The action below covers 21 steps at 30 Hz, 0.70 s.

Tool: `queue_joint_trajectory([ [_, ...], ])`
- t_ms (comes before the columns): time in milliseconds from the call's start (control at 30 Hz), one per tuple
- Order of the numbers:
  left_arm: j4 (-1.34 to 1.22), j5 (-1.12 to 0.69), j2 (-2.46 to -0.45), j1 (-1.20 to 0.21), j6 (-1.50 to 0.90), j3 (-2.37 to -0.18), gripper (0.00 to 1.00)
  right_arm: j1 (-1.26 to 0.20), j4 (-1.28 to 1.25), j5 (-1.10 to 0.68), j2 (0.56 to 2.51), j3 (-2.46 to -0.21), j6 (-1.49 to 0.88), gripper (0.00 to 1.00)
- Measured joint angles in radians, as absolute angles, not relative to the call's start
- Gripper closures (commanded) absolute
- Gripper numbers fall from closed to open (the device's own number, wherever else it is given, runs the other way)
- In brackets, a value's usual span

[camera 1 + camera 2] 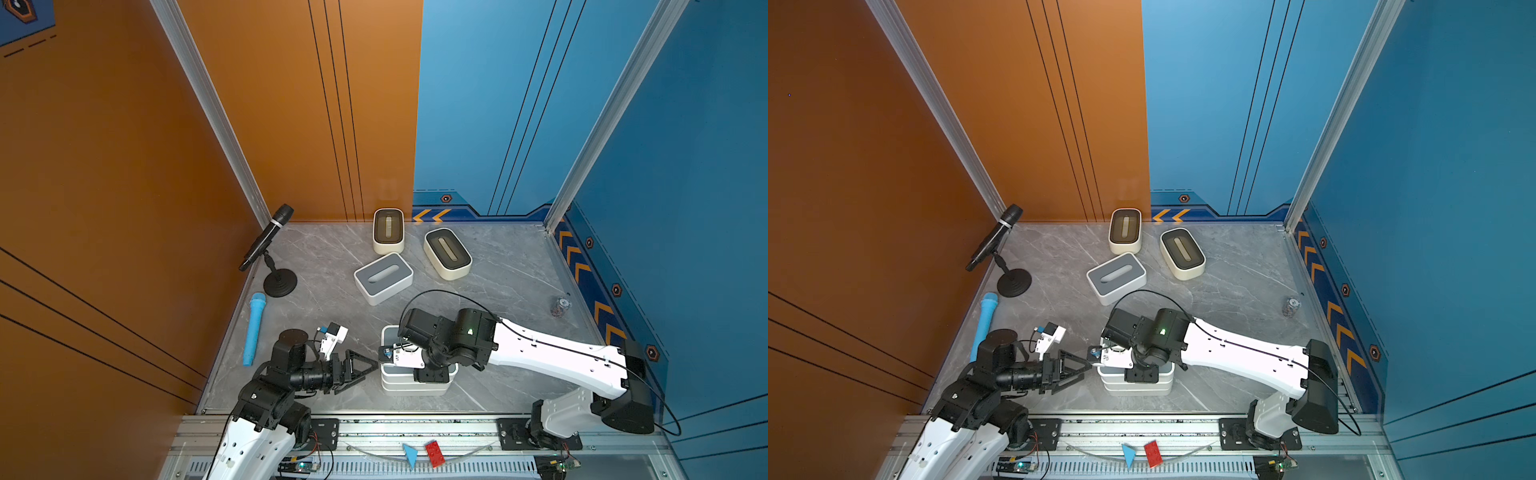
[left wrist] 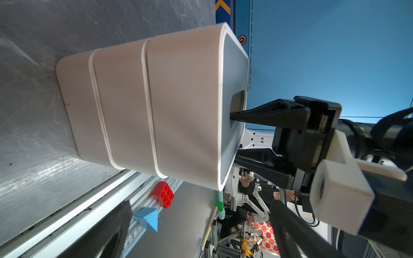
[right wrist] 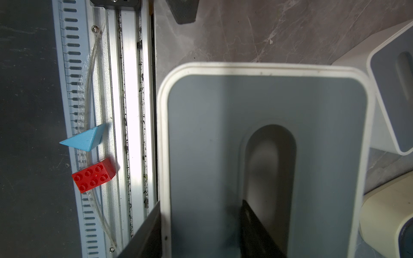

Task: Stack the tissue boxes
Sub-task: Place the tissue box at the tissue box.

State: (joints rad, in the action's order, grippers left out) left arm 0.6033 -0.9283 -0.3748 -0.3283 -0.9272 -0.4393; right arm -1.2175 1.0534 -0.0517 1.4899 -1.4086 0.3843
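In a top view, three tissue boxes make a stack [image 1: 415, 386] near the front. A grey box [image 1: 383, 277] and two brown boxes [image 1: 388, 230] sit behind, so half is left. The left gripper [image 1: 361, 368] is wide open. Left wrist view: the right gripper [image 2: 234, 136] has one finger in the top box's slot.

Tabletop [image 1: 519, 257]: stack of three tissue boxes [image 1: 415, 385] at front; single box [image 1: 383, 278] behind it; rear-left box [image 1: 388, 231] and rear-right box [image 1: 447, 253] beyond, apart; standing microphone [image 1: 266, 240] far left, lying microphone [image 1: 254, 328] before it
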Motion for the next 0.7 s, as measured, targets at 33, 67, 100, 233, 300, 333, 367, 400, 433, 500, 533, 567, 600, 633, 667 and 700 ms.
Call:
queue_joint_trajectory([
  [33,0.603,-0.928,-0.375,-0.328,-0.927,-0.439,0.02,-1.217,1.053,-0.052,1.49,-1.409,0.384,0.49],
  [67,0.603,-0.928,-0.375,-0.328,-0.927,-0.439,0.02,-1.217,1.053,-0.052,1.49,-1.409,0.385,0.49],
  [100,0.603,-0.928,-0.375,-0.328,-0.927,-0.439,0.02,-1.217,1.053,-0.052,1.49,-1.409,0.384,0.49],
  [233,0.603,-0.928,-0.375,-0.329,-0.927,-0.439,0.02,-1.217,1.053,-0.052,1.49,-1.409,0.384,0.47],
  [300,0.603,-0.928,-0.375,-0.329,-0.927,-0.439,0.02,-1.217,1.053,-0.052,1.49,-1.409,0.384,0.46],
  [333,0.603,-0.928,-0.375,-0.329,-0.927,-0.439,0.02,-1.217,1.053,-0.052,1.49,-1.409,0.384,0.46],
  [367,0.603,-0.928,-0.375,-0.329,-0.927,-0.439,0.02,-1.217,1.053,-0.051,1.49,-1.409,0.384,0.46],
  [400,0.603,-0.928,-0.375,-0.329,-0.927,-0.439,0.02,-1.217,1.053,-0.052,1.49,-1.409,0.384,0.46],
  [433,0.603,-0.928,-0.375,-0.329,-0.927,-0.439,0.02,-1.217,1.053,-0.052,1.49,-1.409,0.385,0.45],
  [500,0.603,-0.928,-0.375,-0.329,-0.927,-0.439,0.02,-1.217,1.05,-0.052,1.49,-1.409,0.385,0.45],
  [533,0.603,-0.928,-0.375,-0.329,-0.927,-0.439,0.02,-1.217,1.047,-0.052,1.49,-1.409,0.384,0.45],
  [567,0.603,-0.928,-0.375,-0.329,-0.927,-0.439,0.02,-1.217,1.044,-0.052,1.49,-1.409,0.384,0.44],
  [600,0.603,-0.928,-0.375,-0.329,-0.927,-0.439,0.02,-1.217,1.042,-0.052,1.49,-1.409,0.384,0.44],
  [633,0.603,-0.928,-0.375,-0.329,-0.927,-0.439,0.02,-1.218,1.04,-0.052,1.49,-1.409,0.384,0.44],
  [667,0.603,-0.928,-0.375,-0.33,-0.927,-0.439,0.02,-1.218,1.038,-0.052,1.49,-1.409,0.384,0.44],
  [700,0.603,-0.928,-0.374,-0.331,-0.927,-0.439,0.02,-1.219,1.036,-0.052,1.49,-1.409,0.384,0.44],
])
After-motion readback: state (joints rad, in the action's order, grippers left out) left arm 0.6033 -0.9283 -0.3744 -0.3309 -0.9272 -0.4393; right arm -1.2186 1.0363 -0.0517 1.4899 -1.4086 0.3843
